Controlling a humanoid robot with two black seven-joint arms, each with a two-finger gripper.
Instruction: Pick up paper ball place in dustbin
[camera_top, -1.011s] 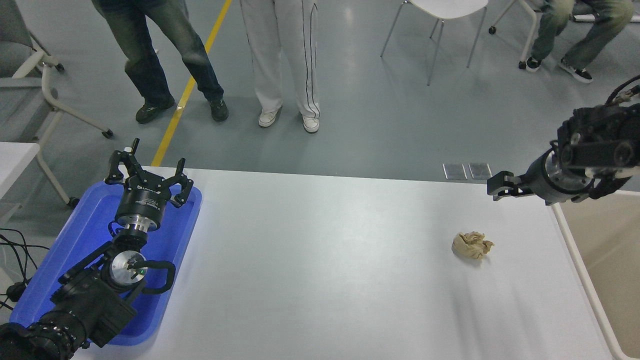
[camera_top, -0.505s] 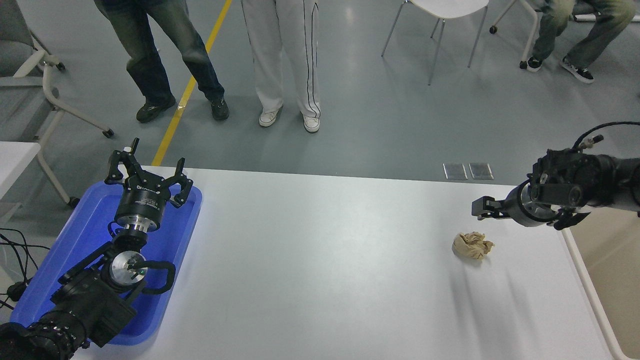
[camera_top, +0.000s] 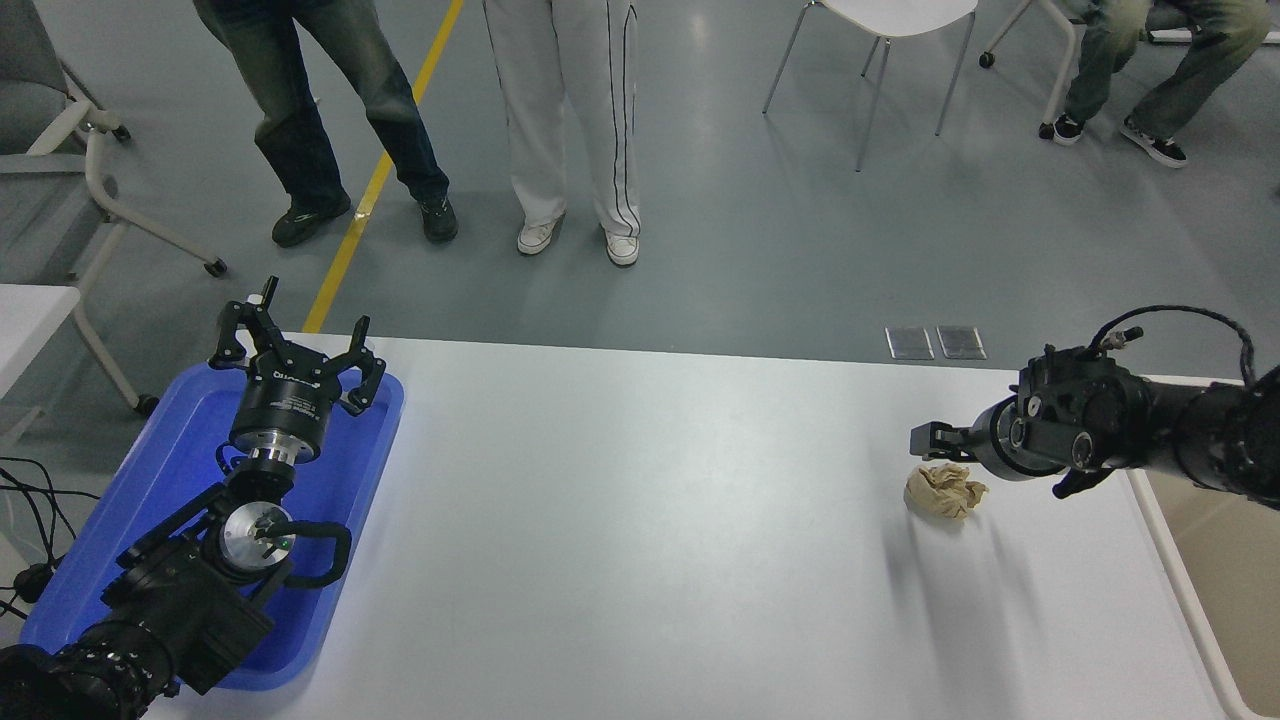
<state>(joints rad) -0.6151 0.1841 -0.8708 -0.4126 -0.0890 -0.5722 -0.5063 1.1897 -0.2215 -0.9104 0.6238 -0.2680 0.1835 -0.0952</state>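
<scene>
Paper ball (camera_top: 944, 490) lies on the white table (camera_top: 640, 540), near the dustbin (camera_top: 1160, 540) at the right edge. I hold the right gripper (camera_top: 925, 438) just above it for a grab; I cannot tell its finger spread. Left gripper (camera_top: 297, 352) parked over the blue tray (camera_top: 160, 470), fingers spread.

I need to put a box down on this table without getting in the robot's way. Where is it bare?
The widest bare stretch of the white table lies between the blue tray and the paper ball. The right end is crowded: the right gripper is beside the ball, near the dustbin. The left gripper is over the tray.
</scene>
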